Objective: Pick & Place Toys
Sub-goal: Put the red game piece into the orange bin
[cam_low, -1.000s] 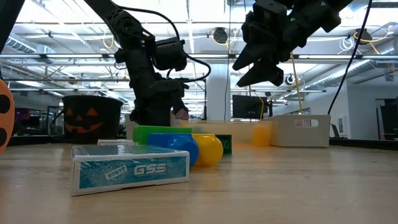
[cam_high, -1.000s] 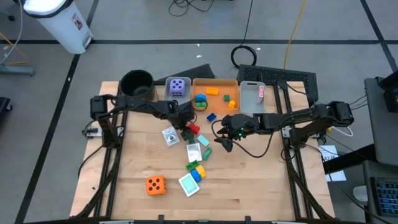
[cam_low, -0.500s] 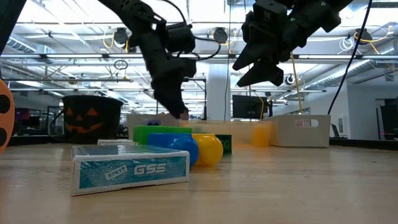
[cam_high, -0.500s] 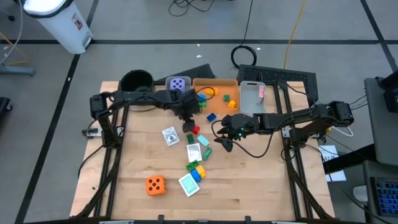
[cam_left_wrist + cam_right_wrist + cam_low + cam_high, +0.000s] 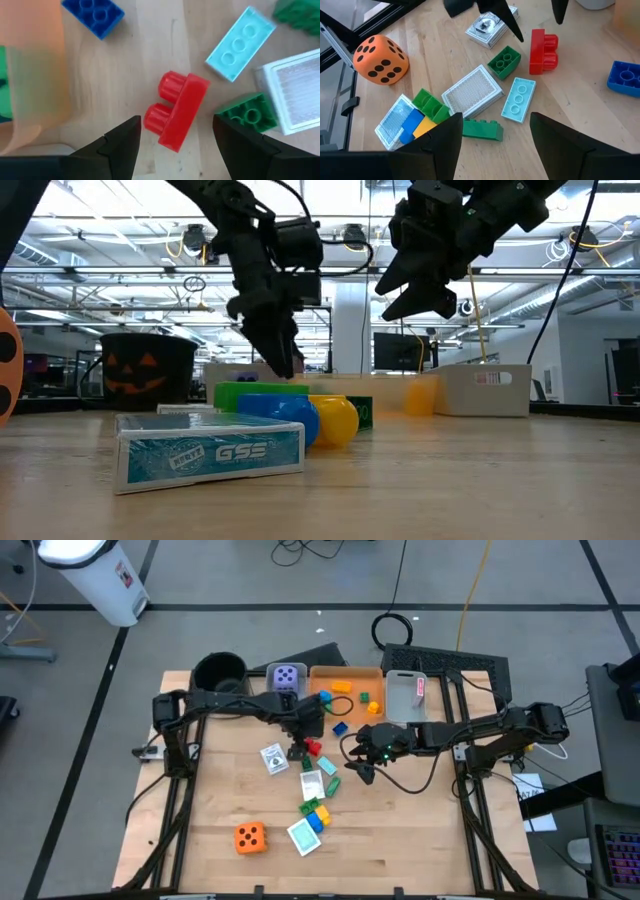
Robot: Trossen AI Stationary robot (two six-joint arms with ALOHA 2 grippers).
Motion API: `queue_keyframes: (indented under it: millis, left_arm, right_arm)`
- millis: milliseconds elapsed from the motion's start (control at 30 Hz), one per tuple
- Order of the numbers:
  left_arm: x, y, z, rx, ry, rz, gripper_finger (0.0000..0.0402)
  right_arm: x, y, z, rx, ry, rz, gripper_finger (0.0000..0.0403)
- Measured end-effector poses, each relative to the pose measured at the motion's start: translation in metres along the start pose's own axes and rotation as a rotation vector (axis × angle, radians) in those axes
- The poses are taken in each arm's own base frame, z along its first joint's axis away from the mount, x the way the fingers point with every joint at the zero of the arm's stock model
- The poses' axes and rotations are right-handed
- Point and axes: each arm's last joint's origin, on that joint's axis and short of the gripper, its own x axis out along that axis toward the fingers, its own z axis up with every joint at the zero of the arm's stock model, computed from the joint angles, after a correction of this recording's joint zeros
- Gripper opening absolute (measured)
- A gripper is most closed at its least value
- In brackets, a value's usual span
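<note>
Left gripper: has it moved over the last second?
Yes. The left gripper has risen a little and turned, jaws open above the red brick.

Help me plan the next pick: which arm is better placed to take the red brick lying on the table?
Left. The left gripper hangs open right over the red brick, framing it. The right gripper hovers farther off.

blk pot [image 5: 219, 671], orange bin [image 5: 345, 671], grey bin [image 5: 404, 710]
</note>
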Motion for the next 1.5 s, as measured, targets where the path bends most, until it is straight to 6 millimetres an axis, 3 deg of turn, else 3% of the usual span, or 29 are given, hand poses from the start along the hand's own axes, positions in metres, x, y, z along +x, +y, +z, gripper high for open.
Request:
queue_keyframes:
  millis: [300, 1100, 1500]
  left_arm:
    - [0.019, 0.001, -0.004, -0.008, 0.062, -0.008, 0.0255]
    - [0.02, 0.009, -0.004, 0.043, 0.035, 0.017, 0.0255]
    - [0.035, 0.009, -0.004, 0.016, 0.046, 0.005, 0.0255]
  right_arm:
    - [0.0, -0.001, -0.002, 0.001, 0.021, -0.012, 0.0222]
    - [0.0, -0.001, -0.002, 0.001, 0.019, -0.012, 0.0222]
    - [0.0, -0.001, -0.002, 0.002, 0.02, -0.013, 0.0222]
